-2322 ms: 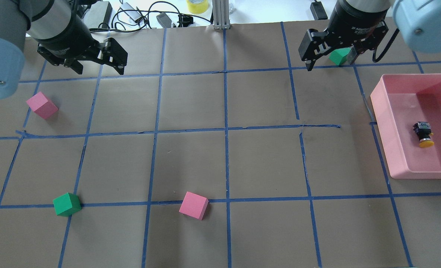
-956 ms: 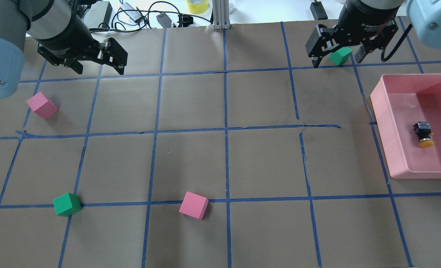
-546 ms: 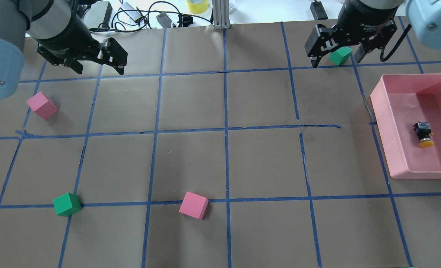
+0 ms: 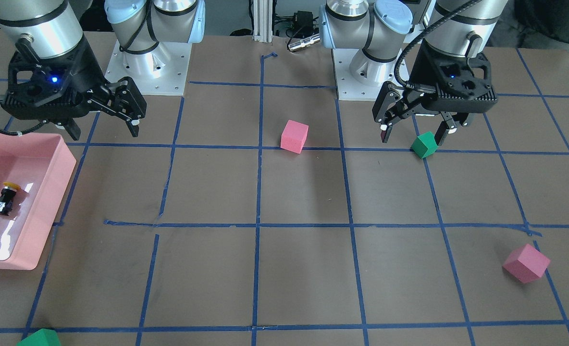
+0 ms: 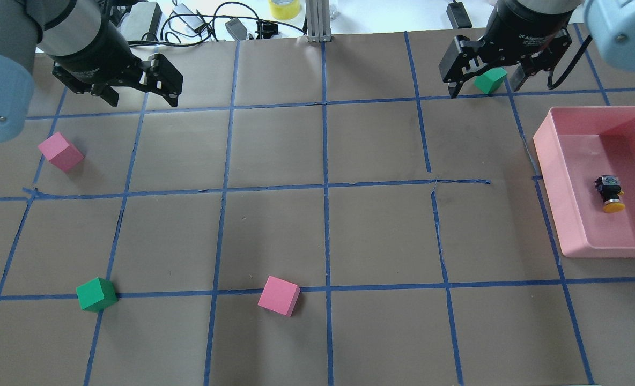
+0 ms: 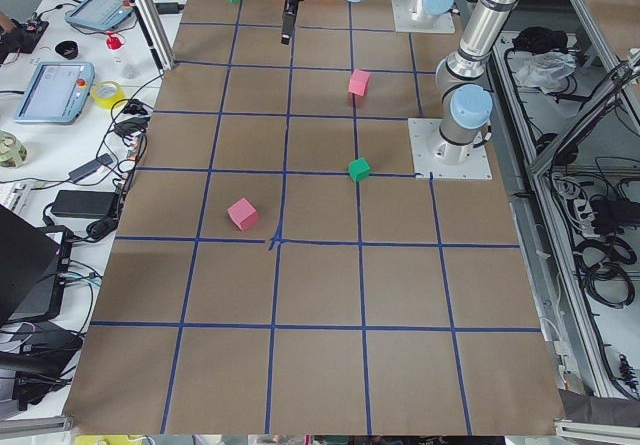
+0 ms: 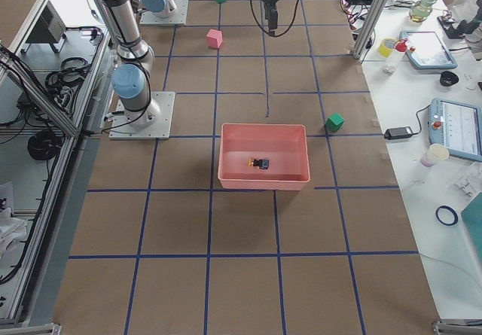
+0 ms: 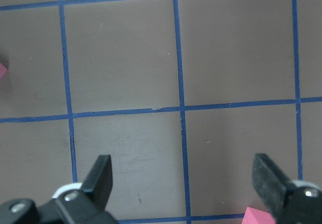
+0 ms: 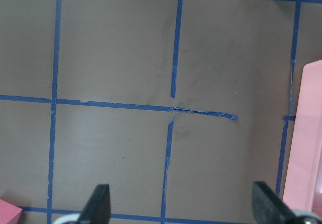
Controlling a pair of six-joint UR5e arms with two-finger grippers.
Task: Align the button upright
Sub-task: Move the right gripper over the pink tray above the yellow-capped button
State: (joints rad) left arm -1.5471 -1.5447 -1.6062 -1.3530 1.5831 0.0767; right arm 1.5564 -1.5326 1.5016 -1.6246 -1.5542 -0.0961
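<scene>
I see the table [image 5: 382, 236] from high behind the robot [image 4: 150, 62] and steeply from across; far cameras look along it from each end; wrist cameras look down, close. Overhead and front share the tray [image 4: 44, 226].

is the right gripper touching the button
Apart. The front-facing view shows the right gripper clear of the pink tray where the button lies.

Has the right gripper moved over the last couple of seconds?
Yes. The right gripper has shifted slightly toward the overhead view's right, toward the tray, judged against the green cube seen between its jaws.
</scene>
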